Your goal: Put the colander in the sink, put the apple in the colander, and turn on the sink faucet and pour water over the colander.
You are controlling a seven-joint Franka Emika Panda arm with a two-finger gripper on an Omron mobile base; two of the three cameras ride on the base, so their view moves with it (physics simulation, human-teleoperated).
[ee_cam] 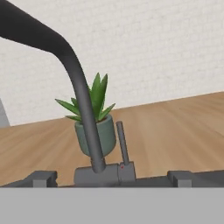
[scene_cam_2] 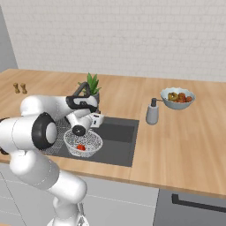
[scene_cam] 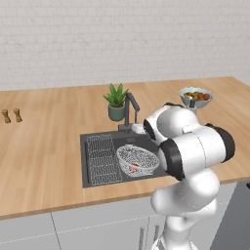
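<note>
Over the dark sink [scene_cam: 93, 181], the folded arm levels its spread-fingered hand [ee_cam: 112, 179] at the faucet [ee_cam: 83, 105].

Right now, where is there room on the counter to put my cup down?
The wood counter is bare left of the sink, up to the two small shakers. There is also room between the soap dispenser and the counter's front edge. It is crowded around the faucet, plant and arm.
</note>
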